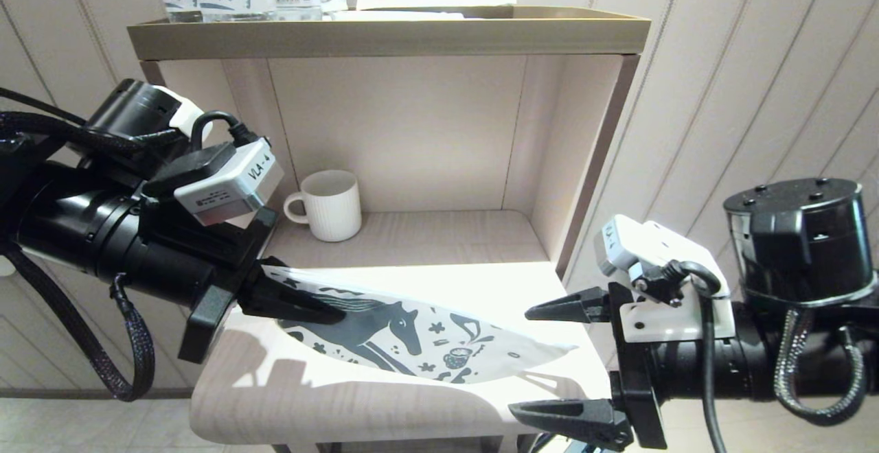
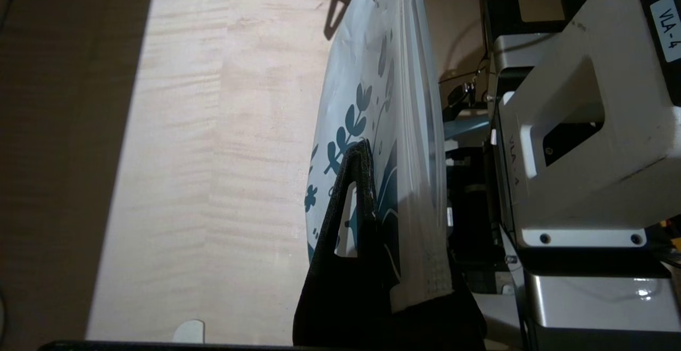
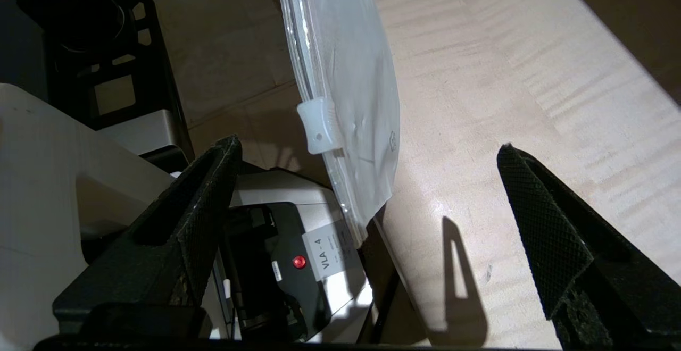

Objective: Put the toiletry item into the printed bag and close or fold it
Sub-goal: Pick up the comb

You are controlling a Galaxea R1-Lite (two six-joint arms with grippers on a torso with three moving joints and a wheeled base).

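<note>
Closing step: sealing the printed bag [image 1: 412,333].
My left claw [image 1: 302,305] pinches its end above the desk [image 1: 329,405]; right claw [image 1: 549,364], spread wide, must catch the slider [image 3: 318,127]. Toiletry item unseen.

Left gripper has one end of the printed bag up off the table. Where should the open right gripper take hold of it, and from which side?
Take the free end of the printed bag, by the white zip slider on its sealing edge. The left gripper holds the other end, so the bag hangs in the air, sloping down toward the right gripper, whose open jaws already bracket that tip. Probably come straight in from the robot's right, one finger per face.
</note>
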